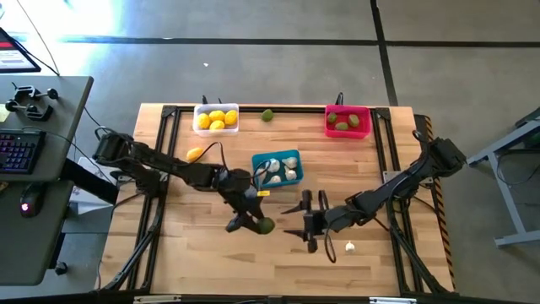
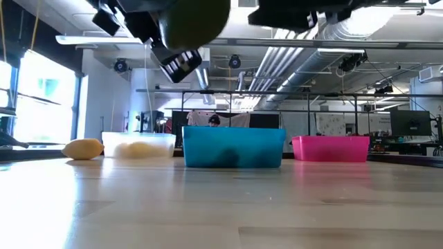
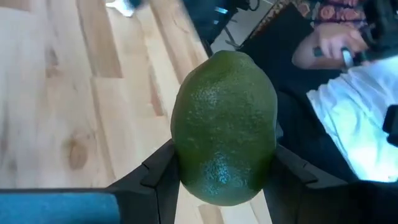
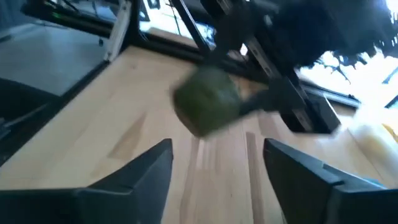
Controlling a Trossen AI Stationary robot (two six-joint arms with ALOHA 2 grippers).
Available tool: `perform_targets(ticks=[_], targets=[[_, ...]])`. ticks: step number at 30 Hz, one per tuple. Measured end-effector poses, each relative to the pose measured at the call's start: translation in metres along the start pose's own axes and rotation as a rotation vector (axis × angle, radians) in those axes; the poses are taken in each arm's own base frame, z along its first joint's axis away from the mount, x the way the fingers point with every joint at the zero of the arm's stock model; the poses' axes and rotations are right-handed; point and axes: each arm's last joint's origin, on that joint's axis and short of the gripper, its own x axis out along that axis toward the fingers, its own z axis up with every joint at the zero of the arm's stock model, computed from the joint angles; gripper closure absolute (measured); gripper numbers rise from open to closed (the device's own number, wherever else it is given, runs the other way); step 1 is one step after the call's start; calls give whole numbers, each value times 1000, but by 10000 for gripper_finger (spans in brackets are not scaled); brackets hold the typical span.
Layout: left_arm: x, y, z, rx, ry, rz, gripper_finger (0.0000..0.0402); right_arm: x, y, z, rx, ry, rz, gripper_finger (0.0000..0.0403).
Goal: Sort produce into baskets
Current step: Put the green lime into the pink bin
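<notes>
My left gripper (image 1: pixel 260 225) is shut on a green oval fruit (image 3: pixel 225 127) above the table's middle, toward the near edge. The fruit also shows at the top of the low view (image 2: pixel 195 19). My right gripper (image 1: pixel 305 221) is open and empty just to the right of the fruit, its fingers pointing at it (image 4: pixel 205 109). The white basket (image 1: pixel 216 119) holds lemons, the teal basket (image 1: pixel 277 168) holds garlic bulbs, and the pink basket (image 1: pixel 348 122) holds green fruits. A lemon (image 1: pixel 195 154), a green fruit (image 1: pixel 267 116) and a garlic bulb (image 1: pixel 349 247) lie loose on the table. My left gripper pinches the green fruit between its two fingers, one finger (image 3: pixel 158 171) on each side of the fruit's near half (image 3: pixel 186 168). The fingers come at it from the table's left. The fruit is lifted clear of the table.
The three baskets stand in the table's far half, with the teal one nearest the middle. A black frame (image 1: pixel 169 114) runs around the table's edge. A person's hand (image 3: pixel 323 53) shows beyond the table in the left wrist view. Bare wood lies along the near edge (image 1: pixel 211 270).
</notes>
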Motion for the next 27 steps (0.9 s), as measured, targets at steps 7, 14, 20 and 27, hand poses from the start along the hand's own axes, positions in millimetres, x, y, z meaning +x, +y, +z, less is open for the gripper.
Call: perform_targets(ticks=[7,14,20,27], targets=[[-3,3,4,-39,-17,-40,247,0,0,8,-51,-82,14,144],[-3,2,8,-50,-54,-58,248,9,-11,28,-50,-101,72,143],[-3,2,8,-49,-54,-56,248,13,-17,39,-59,-69,143,143],[-4,1,11,-22,-89,-66,248,18,-28,38,-45,-54,177,143]])
